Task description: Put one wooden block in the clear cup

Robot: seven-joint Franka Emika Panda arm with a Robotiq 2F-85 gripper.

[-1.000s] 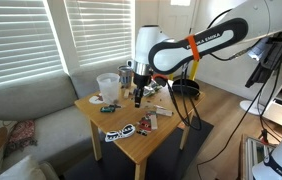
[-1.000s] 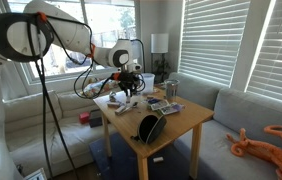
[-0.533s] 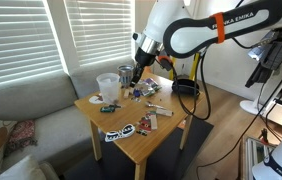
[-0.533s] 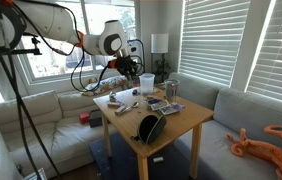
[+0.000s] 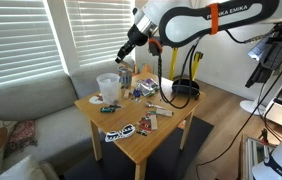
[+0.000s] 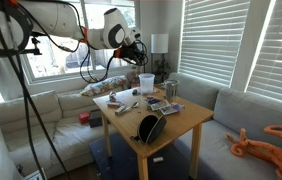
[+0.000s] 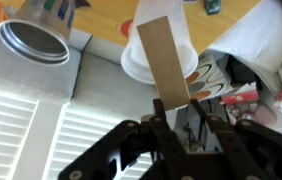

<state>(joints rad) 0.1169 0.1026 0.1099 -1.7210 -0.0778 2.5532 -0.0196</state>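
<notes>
My gripper (image 7: 177, 112) is shut on a long tan wooden block (image 7: 165, 58) that sticks out from the jaws. In the wrist view the block appears in front of the clear cup (image 7: 131, 62), a whitish tumbler seen from above. In an exterior view the gripper (image 5: 124, 55) hangs high above the table, over and slightly right of the clear cup (image 5: 107, 86). In an exterior view the gripper (image 6: 138, 53) is above the cup (image 6: 146, 81).
A shiny metal can (image 7: 33, 42) stands beside the cup, also seen in an exterior view (image 5: 126, 74). The small wooden table (image 5: 166, 125) holds stickers, packets and a dark round container. A sofa (image 5: 21, 110) and window blinds surround it.
The arm has risen from table level with the wooden block in the jaws and moved over toward the clear cup.
</notes>
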